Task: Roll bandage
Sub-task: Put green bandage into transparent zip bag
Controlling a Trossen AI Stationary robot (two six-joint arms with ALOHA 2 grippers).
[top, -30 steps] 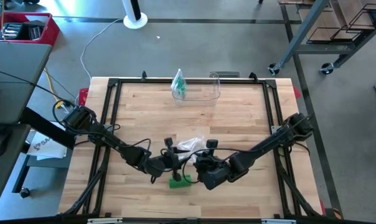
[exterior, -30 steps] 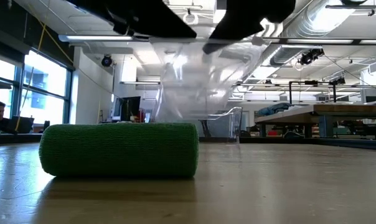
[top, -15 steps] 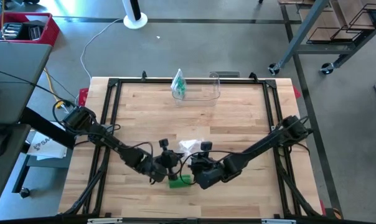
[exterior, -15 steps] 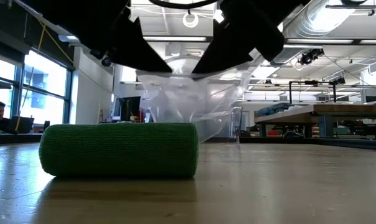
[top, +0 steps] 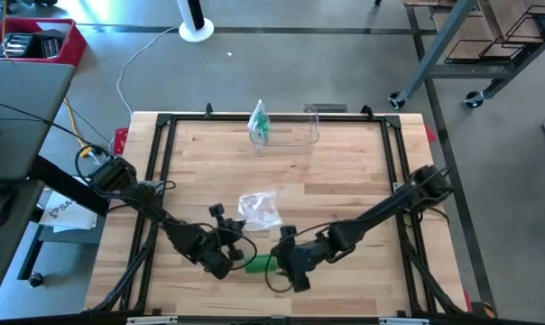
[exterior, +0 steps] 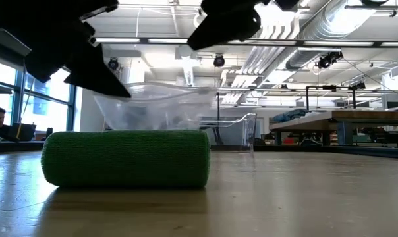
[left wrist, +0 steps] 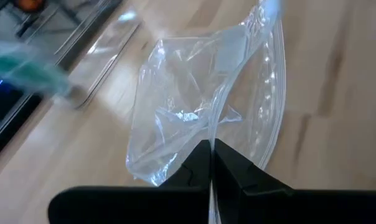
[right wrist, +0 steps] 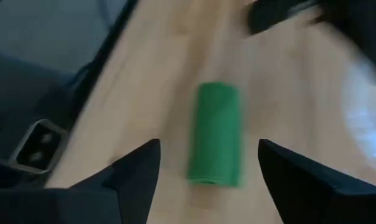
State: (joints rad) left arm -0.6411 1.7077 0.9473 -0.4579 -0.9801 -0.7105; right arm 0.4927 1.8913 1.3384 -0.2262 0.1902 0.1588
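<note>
Lying low in the frame, the bandage looks soft, light; grab its middle. Right tool gapes wide; left tool pinches the bag.

bandage roll sits on the table between my two grippers, plastic bag just behind it, container at the far edge

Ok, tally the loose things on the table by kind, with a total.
Green bandage roll: 1
Clear plastic bag: 1
Clear plastic bin: 1
White and green packet, standing in the bin: 1
Total: 4
</note>
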